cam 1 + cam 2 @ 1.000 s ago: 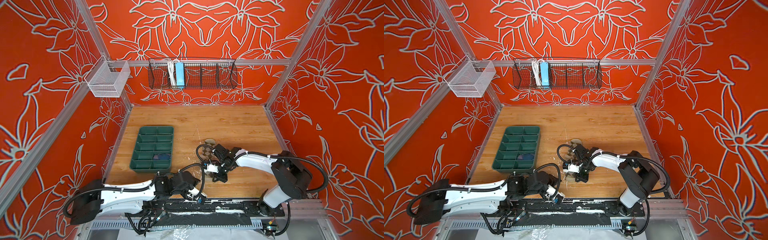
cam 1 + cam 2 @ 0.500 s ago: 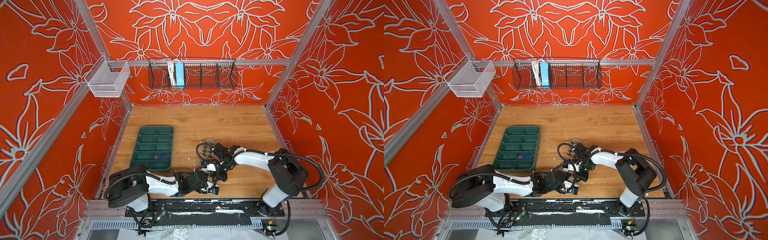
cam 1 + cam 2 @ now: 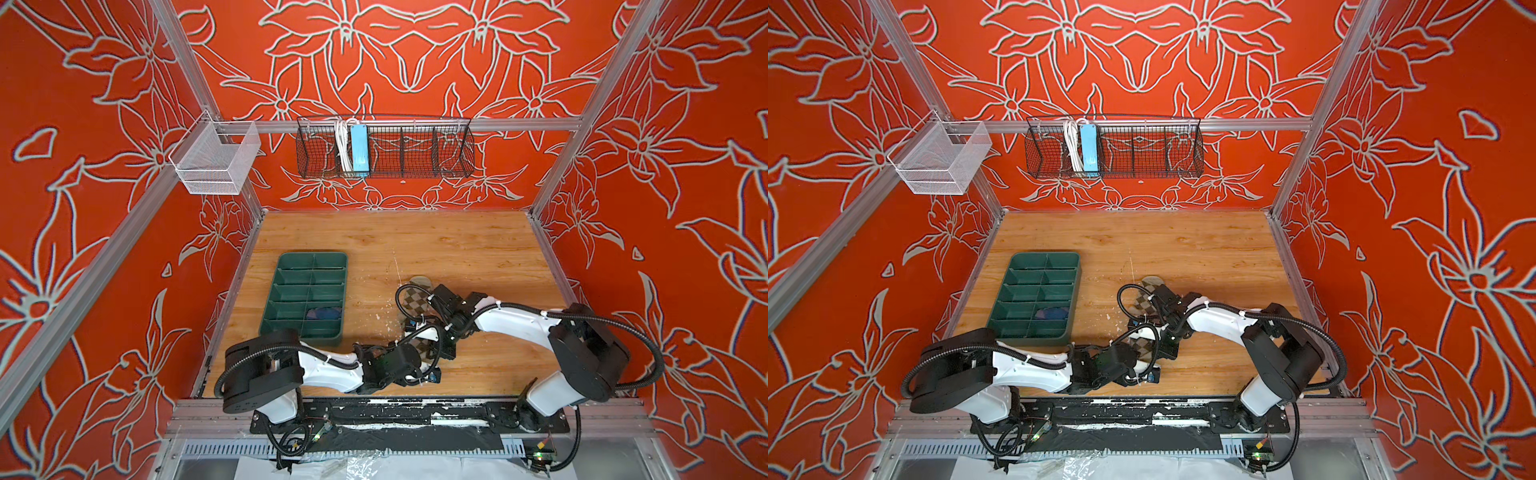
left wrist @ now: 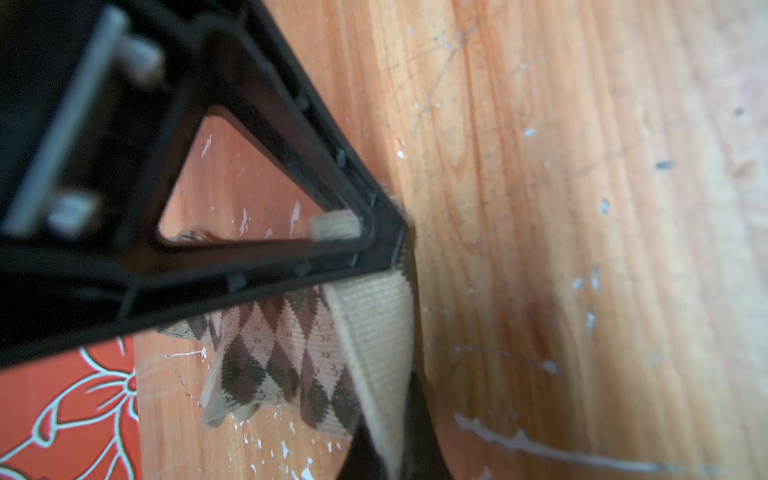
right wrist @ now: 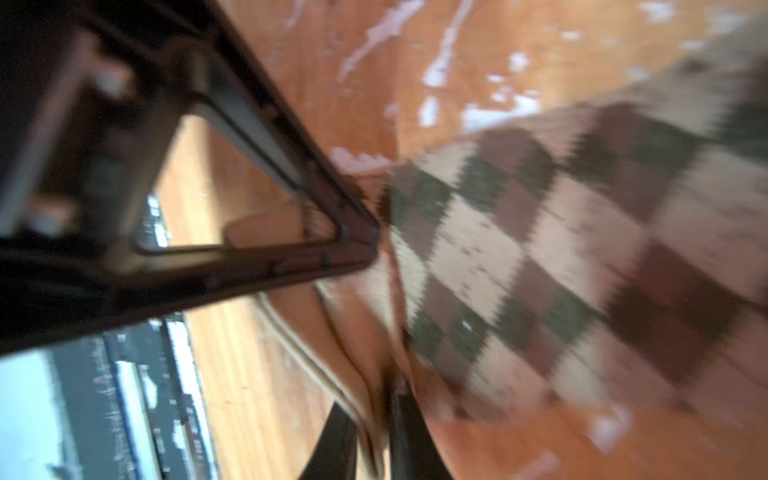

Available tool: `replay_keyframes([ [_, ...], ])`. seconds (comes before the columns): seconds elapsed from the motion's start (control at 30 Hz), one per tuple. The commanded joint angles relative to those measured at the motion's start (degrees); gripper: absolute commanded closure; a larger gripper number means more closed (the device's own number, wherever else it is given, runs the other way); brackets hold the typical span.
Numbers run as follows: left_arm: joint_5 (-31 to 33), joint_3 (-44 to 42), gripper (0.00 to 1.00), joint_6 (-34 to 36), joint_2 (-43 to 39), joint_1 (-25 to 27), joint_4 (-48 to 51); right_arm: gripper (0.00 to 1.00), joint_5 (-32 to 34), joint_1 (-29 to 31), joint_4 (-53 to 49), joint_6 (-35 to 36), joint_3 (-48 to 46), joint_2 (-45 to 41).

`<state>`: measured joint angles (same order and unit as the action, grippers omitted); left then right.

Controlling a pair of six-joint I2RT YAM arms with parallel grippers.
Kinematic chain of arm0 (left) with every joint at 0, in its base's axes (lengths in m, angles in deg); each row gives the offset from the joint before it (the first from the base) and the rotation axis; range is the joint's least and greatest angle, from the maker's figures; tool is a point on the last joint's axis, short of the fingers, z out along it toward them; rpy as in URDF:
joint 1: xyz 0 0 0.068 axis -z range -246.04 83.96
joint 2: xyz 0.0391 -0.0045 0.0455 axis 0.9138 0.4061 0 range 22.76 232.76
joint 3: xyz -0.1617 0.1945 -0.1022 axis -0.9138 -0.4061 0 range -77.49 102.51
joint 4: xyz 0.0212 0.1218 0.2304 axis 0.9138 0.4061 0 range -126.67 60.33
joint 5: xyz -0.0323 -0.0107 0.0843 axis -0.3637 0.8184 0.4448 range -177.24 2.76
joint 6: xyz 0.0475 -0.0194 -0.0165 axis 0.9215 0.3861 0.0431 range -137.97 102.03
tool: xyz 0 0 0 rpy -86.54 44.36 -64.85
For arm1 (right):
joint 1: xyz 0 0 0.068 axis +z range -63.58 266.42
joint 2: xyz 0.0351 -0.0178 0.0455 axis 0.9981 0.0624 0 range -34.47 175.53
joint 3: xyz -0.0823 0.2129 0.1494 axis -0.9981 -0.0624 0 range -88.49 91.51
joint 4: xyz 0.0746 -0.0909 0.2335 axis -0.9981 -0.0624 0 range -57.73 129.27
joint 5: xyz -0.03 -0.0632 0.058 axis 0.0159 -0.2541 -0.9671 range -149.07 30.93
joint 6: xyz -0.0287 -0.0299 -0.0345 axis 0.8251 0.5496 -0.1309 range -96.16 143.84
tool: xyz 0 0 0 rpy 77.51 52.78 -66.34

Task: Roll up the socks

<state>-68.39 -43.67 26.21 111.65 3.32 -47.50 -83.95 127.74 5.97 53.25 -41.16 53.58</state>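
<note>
Both top views: high over the table's [image 3: 457, 249] front edge, facing down, sharing everything. My wrist cameras: close on the argyle sock [image 4: 286, 353].

Bare worktop [image 3: 415, 237] across the far quarter, wall to wall. Left side taken up by a green tray [image 3: 324, 337] lying close to the left wall, thin strip of wood between. Near middle crowded: left arm [image 3: 328, 372] and right arm [image 3: 511, 324] reaching in from the front edge and meeting over an argyle sock [image 3: 417, 300]. Leaves a clear lane between tray and sock, and open wood toward the right wall past the right arm. Overhead at the back, a wire basket [image 3: 384, 166] and a white mesh basket [image 3: 216, 166], well above the worktop.
</note>
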Motion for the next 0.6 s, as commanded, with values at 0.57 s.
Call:
replay_keyframes([
  [0.57, -39.3, 25.4, 1.00, -9.3, 10.2, -18.4, 43.6, 0.56, 23.1, -0.9, 19.0, 7.5, -16.5, -61.6],
])
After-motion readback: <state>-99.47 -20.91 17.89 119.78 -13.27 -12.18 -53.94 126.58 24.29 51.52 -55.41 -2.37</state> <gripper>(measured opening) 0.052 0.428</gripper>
